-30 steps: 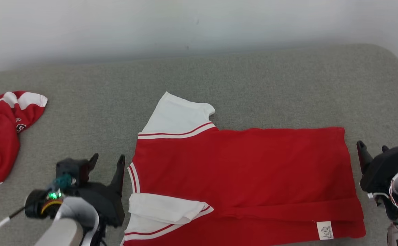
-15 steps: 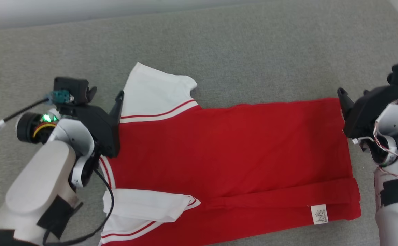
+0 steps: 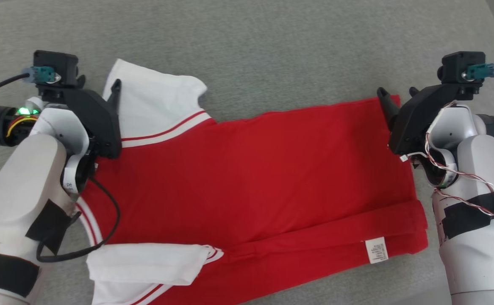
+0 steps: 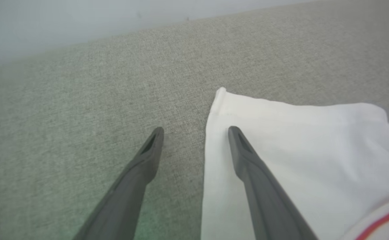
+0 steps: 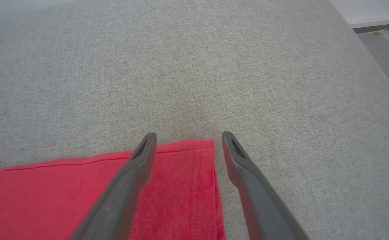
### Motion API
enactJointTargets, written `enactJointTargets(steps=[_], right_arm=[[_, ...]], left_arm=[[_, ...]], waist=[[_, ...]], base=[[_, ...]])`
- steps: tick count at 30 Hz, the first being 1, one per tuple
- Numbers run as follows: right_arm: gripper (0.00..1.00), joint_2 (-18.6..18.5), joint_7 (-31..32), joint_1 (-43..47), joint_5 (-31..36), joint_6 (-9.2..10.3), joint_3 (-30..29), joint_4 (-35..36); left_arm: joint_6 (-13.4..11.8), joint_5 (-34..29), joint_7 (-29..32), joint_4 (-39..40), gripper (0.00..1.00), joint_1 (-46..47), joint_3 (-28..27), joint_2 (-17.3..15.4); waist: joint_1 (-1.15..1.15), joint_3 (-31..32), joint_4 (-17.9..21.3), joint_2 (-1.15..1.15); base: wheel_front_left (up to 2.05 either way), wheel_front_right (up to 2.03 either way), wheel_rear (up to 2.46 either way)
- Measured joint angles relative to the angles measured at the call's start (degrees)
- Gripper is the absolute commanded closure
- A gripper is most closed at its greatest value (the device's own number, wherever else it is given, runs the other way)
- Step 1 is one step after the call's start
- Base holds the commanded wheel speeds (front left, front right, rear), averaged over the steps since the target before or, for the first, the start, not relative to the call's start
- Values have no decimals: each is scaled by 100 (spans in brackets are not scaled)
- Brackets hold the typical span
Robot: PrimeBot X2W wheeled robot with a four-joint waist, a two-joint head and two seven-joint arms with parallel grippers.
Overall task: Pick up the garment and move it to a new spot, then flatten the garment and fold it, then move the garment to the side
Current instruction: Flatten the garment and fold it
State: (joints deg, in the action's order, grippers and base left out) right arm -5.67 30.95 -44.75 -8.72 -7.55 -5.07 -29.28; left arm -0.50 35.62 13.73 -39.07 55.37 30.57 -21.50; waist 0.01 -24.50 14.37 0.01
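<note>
Head view: left end effector (image 3: 98,82) and right end effector (image 3: 396,91) were seen open, empty, astride the garment's (image 3: 251,169) far edge — a folding pinch was judged next.

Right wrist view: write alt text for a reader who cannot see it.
The open right gripper straddles a corner of the red garment, which lies flat on grey upholstery. One dark finger is over the cloth, the other over bare upholstery.
</note>
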Motion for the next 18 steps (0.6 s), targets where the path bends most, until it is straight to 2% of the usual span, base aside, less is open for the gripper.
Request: enactJointTargets(steps=[10,14,18], right_arm=[[0,-65,-94,-82,-174,0,357,-13],[0,-196,-25,-99,-90,0,510,16],[0,-408,10,-129,36,0,632,7]], left_arm=[[-90,-234,171,-564,0,359,209,-111],[19,-220,383,-636,0,490,264,-108],[252,-157,642,-602,0,662,327,-140]], waist=[[-1,-155,350,-1],[-2,-241,394,-1],[-2,-349,364,-1]], base=[[0,0,0],[0,0,0],[0,0,0]])
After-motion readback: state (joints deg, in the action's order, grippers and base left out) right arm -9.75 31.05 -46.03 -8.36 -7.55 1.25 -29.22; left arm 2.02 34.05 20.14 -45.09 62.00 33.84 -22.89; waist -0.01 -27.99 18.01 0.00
